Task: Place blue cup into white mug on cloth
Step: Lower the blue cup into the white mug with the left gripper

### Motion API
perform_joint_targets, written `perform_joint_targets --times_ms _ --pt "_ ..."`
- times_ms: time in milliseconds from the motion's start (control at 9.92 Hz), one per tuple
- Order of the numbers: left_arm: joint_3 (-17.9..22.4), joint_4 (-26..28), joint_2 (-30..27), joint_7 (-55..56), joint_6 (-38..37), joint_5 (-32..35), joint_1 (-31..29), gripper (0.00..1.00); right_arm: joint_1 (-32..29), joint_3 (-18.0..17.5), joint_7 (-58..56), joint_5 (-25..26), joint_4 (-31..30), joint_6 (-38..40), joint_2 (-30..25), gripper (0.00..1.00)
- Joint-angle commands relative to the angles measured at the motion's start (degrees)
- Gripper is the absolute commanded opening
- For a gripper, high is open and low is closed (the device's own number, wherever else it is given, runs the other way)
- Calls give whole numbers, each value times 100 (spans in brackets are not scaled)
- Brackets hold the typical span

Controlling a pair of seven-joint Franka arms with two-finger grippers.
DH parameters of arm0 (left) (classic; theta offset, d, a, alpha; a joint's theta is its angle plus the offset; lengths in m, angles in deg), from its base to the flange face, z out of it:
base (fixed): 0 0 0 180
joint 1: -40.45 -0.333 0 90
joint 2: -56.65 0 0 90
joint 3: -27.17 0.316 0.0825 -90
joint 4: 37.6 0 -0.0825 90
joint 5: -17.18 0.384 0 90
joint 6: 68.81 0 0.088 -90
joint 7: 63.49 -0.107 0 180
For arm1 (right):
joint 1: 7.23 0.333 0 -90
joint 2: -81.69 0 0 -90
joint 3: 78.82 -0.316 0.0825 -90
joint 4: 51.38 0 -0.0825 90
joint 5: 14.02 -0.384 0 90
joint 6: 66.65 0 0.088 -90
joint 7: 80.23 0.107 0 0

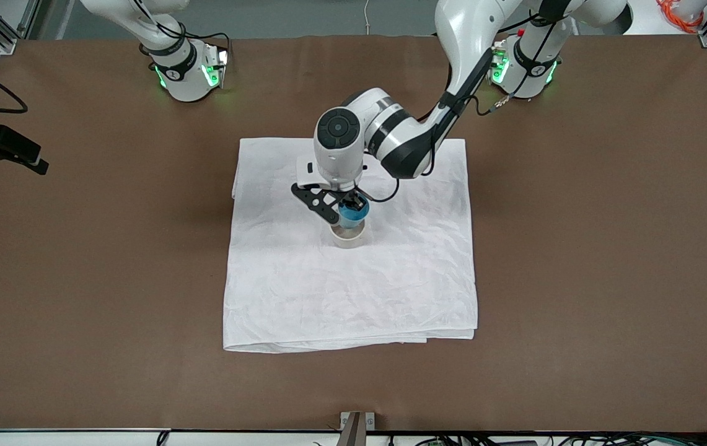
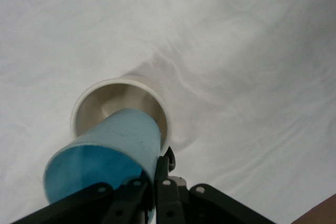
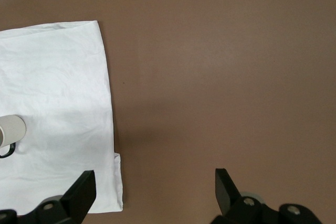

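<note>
Left hand (image 1: 346, 207) clamped on blue cup (image 1: 353, 214), base inside white mug (image 1: 347, 236) on cloth (image 1: 390, 272). Right hand (image 3: 152, 190) waits, fingers apart, over counter (image 3: 220, 77).

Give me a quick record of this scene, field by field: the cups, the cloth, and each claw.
blue cup: tilted, held over the mug's mouth, not yet seated inside
white mug: upright on the cloth, its opening facing up
cloth: spread on the brown table, slightly wrinkled
left claw: shut on the blue cup's rim, above the mug
right claw: open, waiting over bare table beside the cloth's edge
</note>
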State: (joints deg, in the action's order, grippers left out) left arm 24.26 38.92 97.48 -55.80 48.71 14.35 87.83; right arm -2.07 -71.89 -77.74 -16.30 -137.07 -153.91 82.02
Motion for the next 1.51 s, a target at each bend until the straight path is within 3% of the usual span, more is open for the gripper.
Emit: perform_joint_targets --times_ms 0,504,605,705,806,1008,1209,1310,1411 --pt "27 -155 153 -38 235 28 43 0 -173 -148 -91 -45 -282 -90 -234 100" --pt "71 -155 312 -48 597 415 17 3 -77 -148 -99 -1 -273 -2 -217 100" --pt "71 -146 312 -48 605 423 17 16 -77 -148 -99 -1 -255 -2 -217 100" --pt "71 -155 312 -39 605 423 17 63 -77 -148 -99 -1 -246 -2 -217 100" --pt "71 -155 251 -48 597 432 0 70 -77 -148 -99 -1 -229 -11 -208 100" --pt "71 -146 14 -48 535 406 -27 71 -51 -148 -108 139 -229 -11 -199 100" --pt "37 -137 -459 -56 -6 380 -464 73 55 -148 -169 289 -229 -2 -199 100" --pt "62 -129 -749 -48 -306 388 -693 94 177 -148 -413 403 -229 -2 -190 100" --pt "71 -137 -952 39 -665 406 -982 100 187 -148 -485 447 -229 103 -190 100"
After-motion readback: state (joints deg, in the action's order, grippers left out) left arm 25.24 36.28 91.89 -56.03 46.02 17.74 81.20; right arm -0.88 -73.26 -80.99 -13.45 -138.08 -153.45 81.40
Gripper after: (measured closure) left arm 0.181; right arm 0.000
